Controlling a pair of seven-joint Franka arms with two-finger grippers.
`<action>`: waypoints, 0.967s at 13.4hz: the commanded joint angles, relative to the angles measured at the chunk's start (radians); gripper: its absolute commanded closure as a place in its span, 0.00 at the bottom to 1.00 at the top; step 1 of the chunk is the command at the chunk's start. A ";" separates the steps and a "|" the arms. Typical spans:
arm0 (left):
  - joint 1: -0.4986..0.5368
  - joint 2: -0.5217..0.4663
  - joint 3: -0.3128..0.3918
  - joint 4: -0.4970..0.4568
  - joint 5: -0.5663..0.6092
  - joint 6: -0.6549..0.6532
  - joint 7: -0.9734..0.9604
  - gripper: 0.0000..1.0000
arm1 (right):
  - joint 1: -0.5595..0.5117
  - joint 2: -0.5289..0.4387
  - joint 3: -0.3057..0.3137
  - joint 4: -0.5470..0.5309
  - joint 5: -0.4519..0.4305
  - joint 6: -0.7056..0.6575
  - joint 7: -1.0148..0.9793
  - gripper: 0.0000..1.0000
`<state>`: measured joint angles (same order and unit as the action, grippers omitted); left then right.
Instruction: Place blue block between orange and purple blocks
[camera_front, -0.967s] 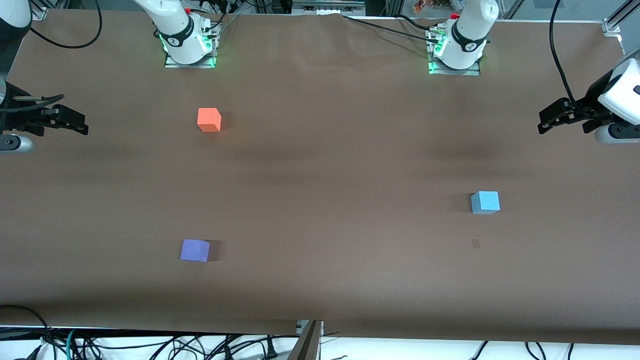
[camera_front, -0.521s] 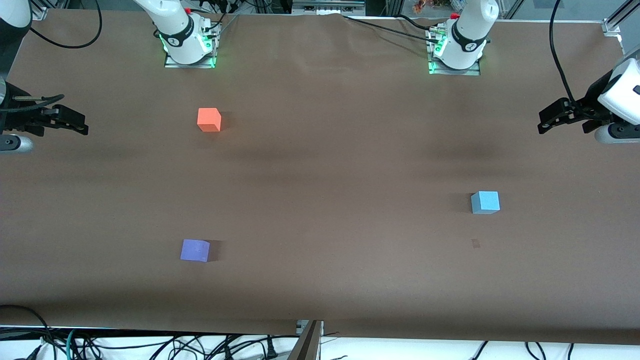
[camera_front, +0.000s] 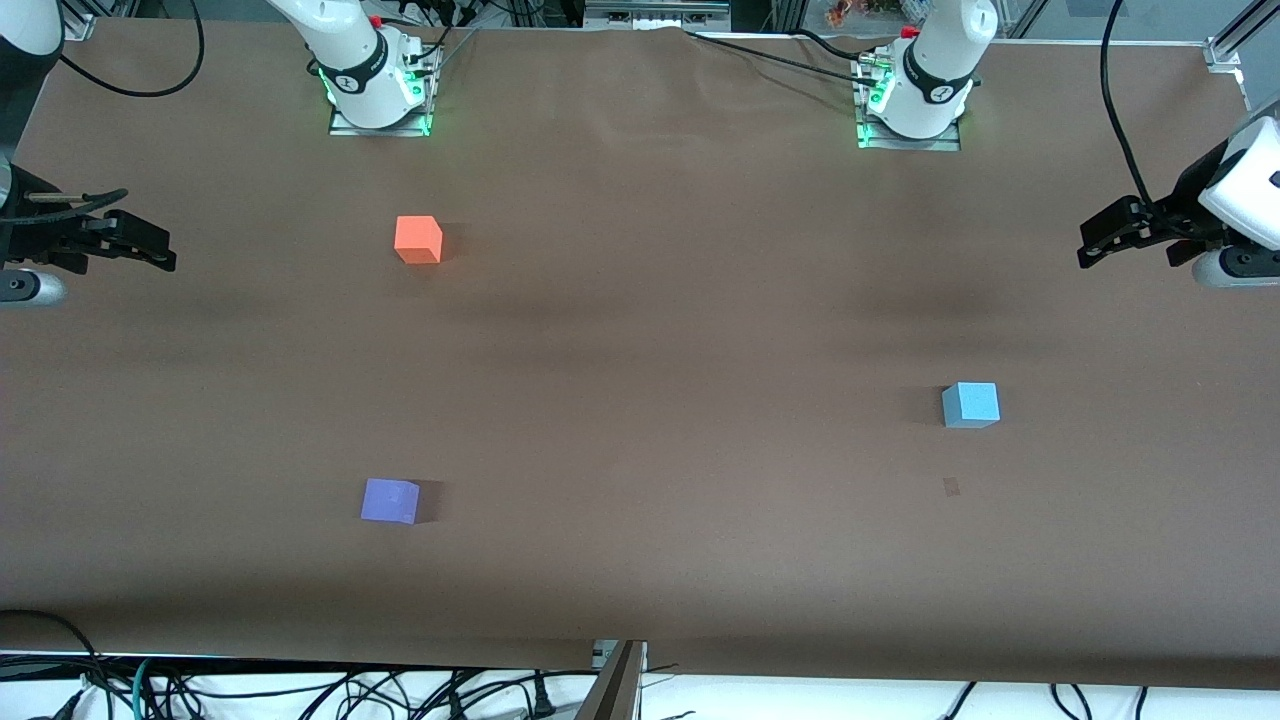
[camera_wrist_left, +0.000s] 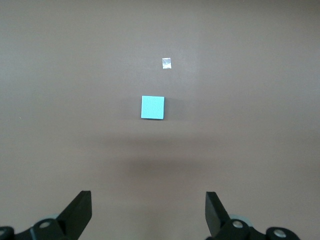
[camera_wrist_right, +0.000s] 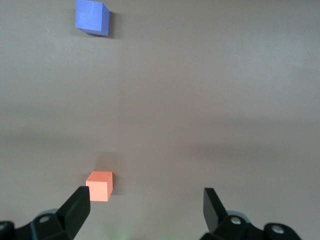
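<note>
Brown surface (camera_front: 640, 330) is seen bearing three blocks, well apart. Blue block (camera_front: 970, 404) is set toward the left arm's end; orange block (camera_front: 418, 239) and purple block (camera_front: 390, 500) toward the right arm's. Left gripper (camera_front: 1095, 243) and right gripper (camera_front: 160, 250) are held up at the ends, jaws wide and empty.

A brown matte table cover (camera_front: 640, 330) fills nearly the whole front view, lit evenly from above with soft darker bands across it. A small pale mark (camera_front: 951, 487) sits on the cover. Below the cover's near edge, tangled black cables (camera_front: 300, 690) lie on a white surface. Metal framing (camera_front: 655, 12) runs along the cover's top edge.
</note>
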<state>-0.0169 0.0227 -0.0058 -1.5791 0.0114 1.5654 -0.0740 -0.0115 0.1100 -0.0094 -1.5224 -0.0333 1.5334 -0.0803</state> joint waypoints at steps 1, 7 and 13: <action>0.003 -0.003 -0.003 0.010 0.021 -0.005 -0.003 0.00 | -0.007 0.003 0.003 0.013 0.018 0.002 -0.003 0.00; 0.003 -0.003 -0.003 0.010 0.021 -0.005 -0.003 0.00 | -0.005 0.011 0.003 0.013 0.018 0.027 -0.003 0.00; 0.003 -0.003 -0.003 0.010 0.021 -0.005 -0.003 0.00 | -0.005 0.016 0.003 0.013 0.018 0.036 0.005 0.00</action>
<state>-0.0159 0.0227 -0.0056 -1.5791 0.0114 1.5654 -0.0740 -0.0115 0.1206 -0.0094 -1.5224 -0.0331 1.5651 -0.0803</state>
